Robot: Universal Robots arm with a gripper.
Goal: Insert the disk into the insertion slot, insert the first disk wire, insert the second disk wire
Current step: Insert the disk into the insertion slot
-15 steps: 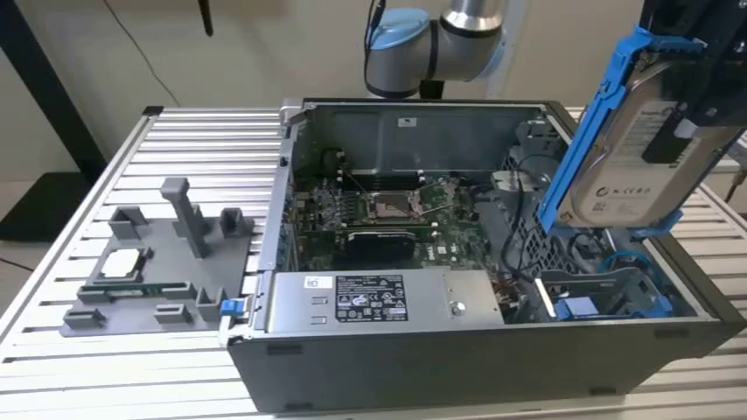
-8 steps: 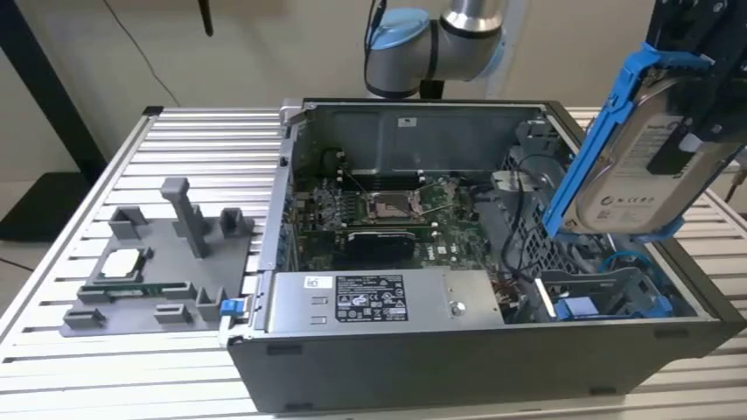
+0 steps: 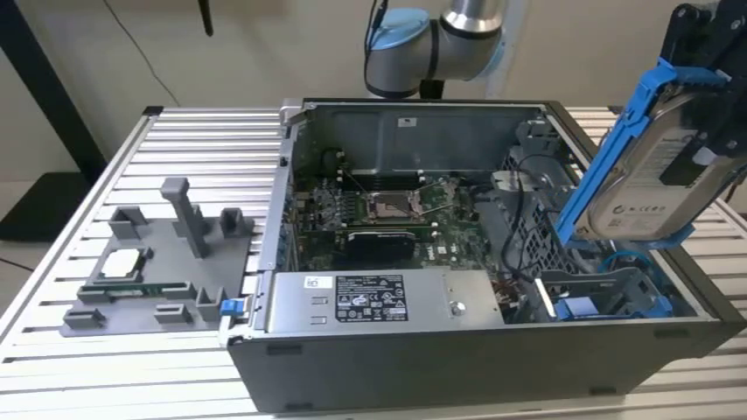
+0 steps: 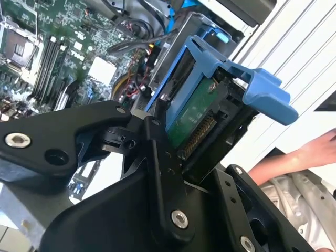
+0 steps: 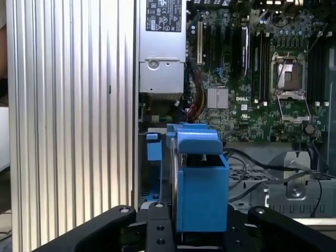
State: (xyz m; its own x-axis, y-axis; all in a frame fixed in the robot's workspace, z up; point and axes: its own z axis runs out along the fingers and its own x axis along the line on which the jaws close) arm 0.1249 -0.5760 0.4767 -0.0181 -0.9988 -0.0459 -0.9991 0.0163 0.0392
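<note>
Gripper [image 4: 181, 149] clamped on disk [image 3: 639, 166] edges, disk tilted, open air above insertion slot [image 3: 610, 285], exterior view's right of open case [image 3: 467, 363].

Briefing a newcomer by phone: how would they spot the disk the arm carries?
Find the open grey metal computer case on the slatted table; above its end at the exterior view's right hangs a tilted silver-grey hard drive in a bright blue plastic frame. Unlike the blue-fronted carrier low inside the case, it is airborne, label showing.
</note>
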